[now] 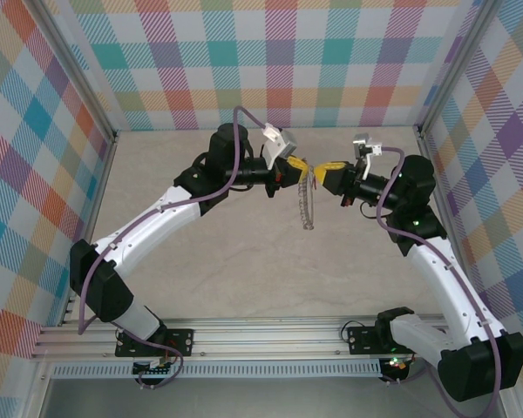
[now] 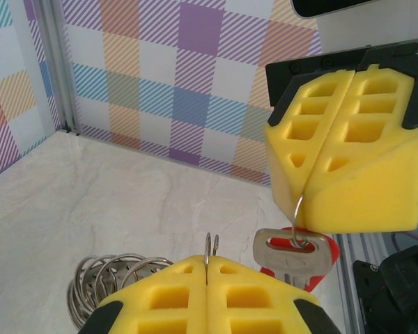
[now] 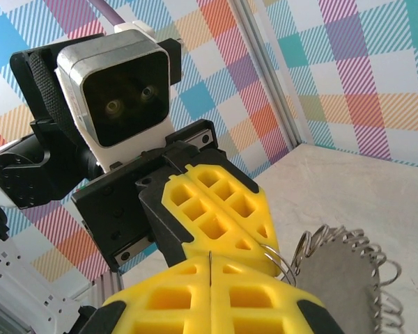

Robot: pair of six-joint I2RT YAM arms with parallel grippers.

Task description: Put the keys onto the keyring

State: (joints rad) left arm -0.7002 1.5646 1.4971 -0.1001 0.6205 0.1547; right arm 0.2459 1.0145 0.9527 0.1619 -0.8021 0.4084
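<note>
**Key strung on a wire between two pinched hands**

In the top view, the left hand and the right hand meet nearly tip to tip just above frame centre. The large thin grey metal keyring fringed with small wire loops hangs edge-on below the gap, above the pale marbled desk.

Both hands have their yellow pads pressed together. In the left wrist view, the left hand's pads at bottom centre grip a doubled wire of the ring's rim. The right hand, at upper right, pinches a thin wire that I take to be another of the ring's loops.

That wire curls down through the hole of the tiny red-headed key with its silver metal face. The key hangs just below the right hand and just right of the left hand's wire. Its blade points down behind the left hand's pads, so the long axis is near upright.

The right hand is nearer the key. The ring's spare loops crowd the lower left (a likely snag). The checked walls stand well apart.
</note>
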